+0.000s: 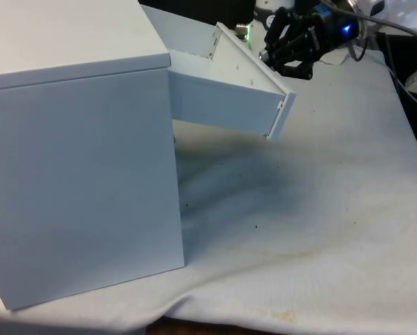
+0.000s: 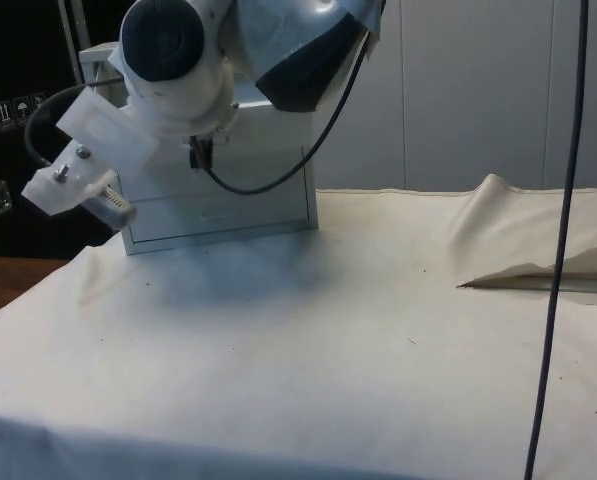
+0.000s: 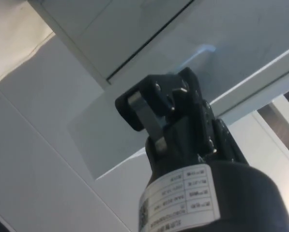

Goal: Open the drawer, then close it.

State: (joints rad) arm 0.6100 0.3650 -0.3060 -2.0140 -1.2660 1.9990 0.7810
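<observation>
Black hand (image 1: pixel 286 52) beside open drawer (image 1: pixel 225 87).

Drawer (image 1: pixel 225 94): pale grey-white, pulled well out of the chest, jutting toward the upper right of the front view.
Drawer front (image 1: pixel 281 117): a thin panel at the far end, edge-on.
Chest of drawers (image 1: pixel 75 167): plain white box, upright at the front view's left.

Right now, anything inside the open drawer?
Looks empty. The front view catches the drawer from outside: its side wall and front panel, pulled out of the cabinet. Much of the inside shows over that wall. The tool sits at the front panel.
</observation>
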